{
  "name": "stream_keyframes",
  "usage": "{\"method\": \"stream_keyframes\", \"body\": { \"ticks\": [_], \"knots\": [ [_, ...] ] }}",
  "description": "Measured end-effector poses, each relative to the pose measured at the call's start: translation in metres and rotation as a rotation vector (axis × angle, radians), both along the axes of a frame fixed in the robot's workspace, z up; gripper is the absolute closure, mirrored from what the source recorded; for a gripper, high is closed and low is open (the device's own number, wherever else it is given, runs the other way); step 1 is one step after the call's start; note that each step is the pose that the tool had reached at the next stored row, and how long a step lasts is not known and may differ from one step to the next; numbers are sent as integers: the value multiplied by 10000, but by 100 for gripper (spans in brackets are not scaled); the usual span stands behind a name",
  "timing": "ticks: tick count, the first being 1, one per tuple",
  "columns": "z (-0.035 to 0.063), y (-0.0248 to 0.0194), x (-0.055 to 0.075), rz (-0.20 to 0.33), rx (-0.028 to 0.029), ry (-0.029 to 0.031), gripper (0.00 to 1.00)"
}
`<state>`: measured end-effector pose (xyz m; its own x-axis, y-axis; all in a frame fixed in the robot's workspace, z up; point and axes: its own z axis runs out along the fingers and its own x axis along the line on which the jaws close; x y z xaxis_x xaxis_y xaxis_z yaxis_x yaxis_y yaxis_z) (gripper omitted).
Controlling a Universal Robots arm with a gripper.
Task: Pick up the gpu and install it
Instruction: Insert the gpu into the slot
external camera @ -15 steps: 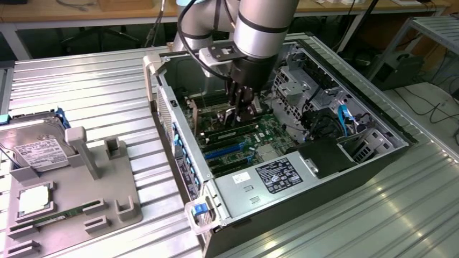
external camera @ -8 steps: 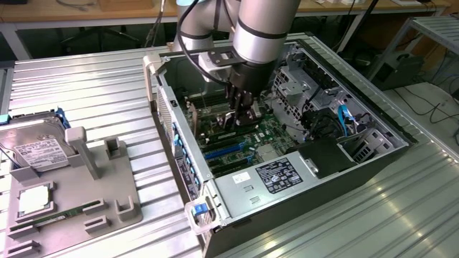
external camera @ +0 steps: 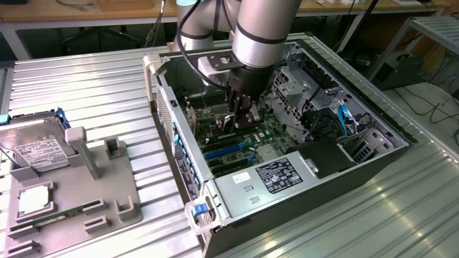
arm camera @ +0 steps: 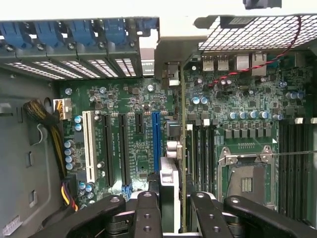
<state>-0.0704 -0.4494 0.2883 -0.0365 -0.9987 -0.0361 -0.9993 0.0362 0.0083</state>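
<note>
Metal table (external camera: pixel 86 91), one open case (external camera: pixel 301 226) — one gripper (arm camera: pixel 171 210) clamps one gpu (arm camera: pixel 169 173).

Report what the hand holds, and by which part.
The hand holds the gpu, edge-on over the motherboard, pinched across its two flat faces at the edge nearest the wrist.

Below my tool (arm camera: pixel 173 201) the blue slot (arm camera: pixel 156 144) lies bare, just beside the gpu (arm camera: pixel 169 171) I grip. The case's rear wall (arm camera: pixel 79 67) stands ahead; the drive cage (external camera: pixel 294 86) crowds one side.
</note>
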Motion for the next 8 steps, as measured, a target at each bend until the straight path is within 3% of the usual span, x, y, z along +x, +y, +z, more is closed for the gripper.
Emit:
{"method": "stream_keyframes", "body": {
  "ticks": [8],
  "knots": [
    [-120,-4,0,-2,-2,25,72]
  ]
}}
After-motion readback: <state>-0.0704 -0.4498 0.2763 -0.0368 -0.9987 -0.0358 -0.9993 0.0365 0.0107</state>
